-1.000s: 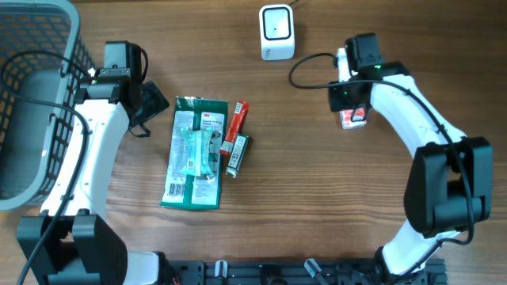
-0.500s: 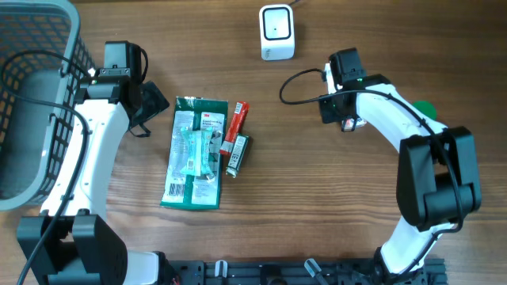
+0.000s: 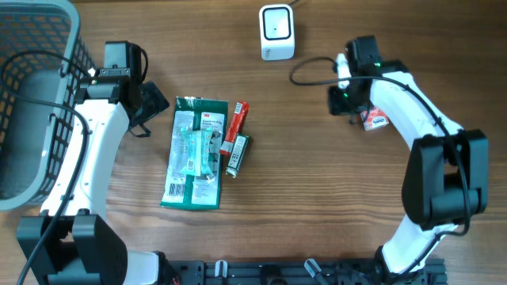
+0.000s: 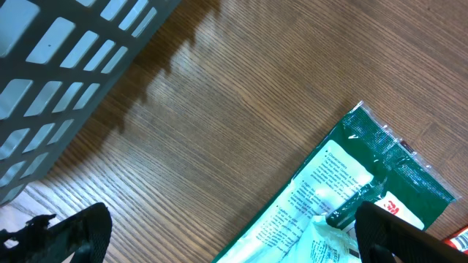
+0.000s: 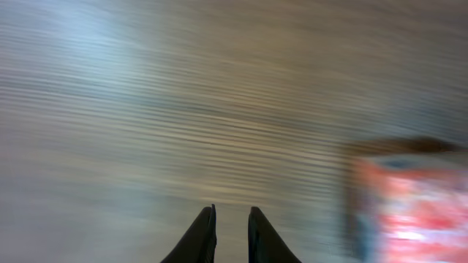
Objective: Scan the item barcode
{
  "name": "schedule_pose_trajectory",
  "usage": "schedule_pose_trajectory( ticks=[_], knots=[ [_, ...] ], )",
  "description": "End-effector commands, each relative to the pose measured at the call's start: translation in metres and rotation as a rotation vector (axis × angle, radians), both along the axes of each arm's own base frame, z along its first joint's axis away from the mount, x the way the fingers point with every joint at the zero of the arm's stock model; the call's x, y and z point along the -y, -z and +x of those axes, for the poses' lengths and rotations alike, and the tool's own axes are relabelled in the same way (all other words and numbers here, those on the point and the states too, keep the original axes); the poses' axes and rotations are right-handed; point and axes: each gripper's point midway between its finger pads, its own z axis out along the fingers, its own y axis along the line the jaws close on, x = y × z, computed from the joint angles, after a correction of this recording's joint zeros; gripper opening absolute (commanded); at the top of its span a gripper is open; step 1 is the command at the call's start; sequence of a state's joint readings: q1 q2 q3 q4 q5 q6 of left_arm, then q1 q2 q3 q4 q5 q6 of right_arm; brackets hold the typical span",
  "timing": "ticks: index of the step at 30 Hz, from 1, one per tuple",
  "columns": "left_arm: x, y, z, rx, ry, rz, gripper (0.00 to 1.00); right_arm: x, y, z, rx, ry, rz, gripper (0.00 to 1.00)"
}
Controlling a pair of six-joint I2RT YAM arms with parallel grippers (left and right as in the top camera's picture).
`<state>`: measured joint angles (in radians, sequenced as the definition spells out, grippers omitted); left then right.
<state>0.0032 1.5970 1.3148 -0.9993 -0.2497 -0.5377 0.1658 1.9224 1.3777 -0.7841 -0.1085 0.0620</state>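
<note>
Currently, I am working with two arms, and the scan is not confirmable as done: nothing in these views is showing a barcode facing the scanner (image 3: pixel 277 32), which is standing at the top centre of the overhead frame.

1. Item position. The small red and white packet (image 3: pixel 375 119) is lying on the table (image 3: pixel 317 198) in the upper right of the overhead frame, just beside my right arm and well apart from the scanner. In the right wrist view it is showing as a blur at the lower right.
2. Right gripper (image 5: pixel 231 230). The fingertips are standing a narrow slit apart with nothing between them, pointing down at bare wood to the left of the packet.
3. Left gripper (image 3: pixel 156 105). It is hovering spread wide and empty at the upper left of the frame, between the basket (image 3: pixel 71 36) and the green packet (image 3: pixel 196 150).
4. Remaining work, as I am judging it. The green packet and the red tube (image 3: pixel 236 125) are lying flat at centre left, and neither one is being held. Each item is waiting for pickup and presentation to the scanner.
</note>
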Motion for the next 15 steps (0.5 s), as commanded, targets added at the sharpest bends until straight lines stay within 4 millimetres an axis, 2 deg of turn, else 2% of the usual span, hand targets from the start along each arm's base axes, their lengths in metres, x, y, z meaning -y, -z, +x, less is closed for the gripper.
schedule_pose_trajectory(
  ticks=[1,2,4,5,6,8,10,13,15],
  knots=[
    [-0.004,0.004,-0.002,-0.009,-0.027,0.007,1.0,-0.082,-0.058,-0.017,-0.003,0.005,0.286,0.22],
    [-0.004,0.004,-0.002,-0.009,-0.027,0.007,1.0,-0.1,-0.063,-0.027,-0.02,-0.005,0.313,0.31],
    [-0.004,0.004,-0.002,-0.009,-0.027,0.007,1.0,-0.129,-0.066,-0.039,-0.036,-0.054,0.344,0.4],
    [-0.004,0.004,-0.002,-0.009,-0.027,0.007,1.0,-0.146,-0.068,-0.047,-0.044,-0.093,0.371,0.83],
    [-0.004,0.004,-0.002,-0.009,-0.027,0.007,1.0,-0.162,-0.068,-0.055,-0.063,-0.098,0.397,1.0],
    [-0.004,0.004,-0.002,-0.009,-0.027,0.007,1.0,-0.195,-0.069,-0.072,-0.089,-0.13,0.454,1.0],
    [-0.004,0.004,-0.002,-0.009,-0.027,0.007,1.0,-0.211,-0.066,-0.081,-0.091,-0.153,0.447,1.0],
    [-0.004,0.004,-0.002,-0.009,-0.027,0.007,1.0,-0.215,-0.046,-0.088,-0.094,0.001,0.321,0.88],
    [-0.004,0.004,-0.002,-0.009,-0.027,0.007,1.0,-0.219,-0.038,-0.092,-0.068,0.045,0.26,0.86]
  ],
)
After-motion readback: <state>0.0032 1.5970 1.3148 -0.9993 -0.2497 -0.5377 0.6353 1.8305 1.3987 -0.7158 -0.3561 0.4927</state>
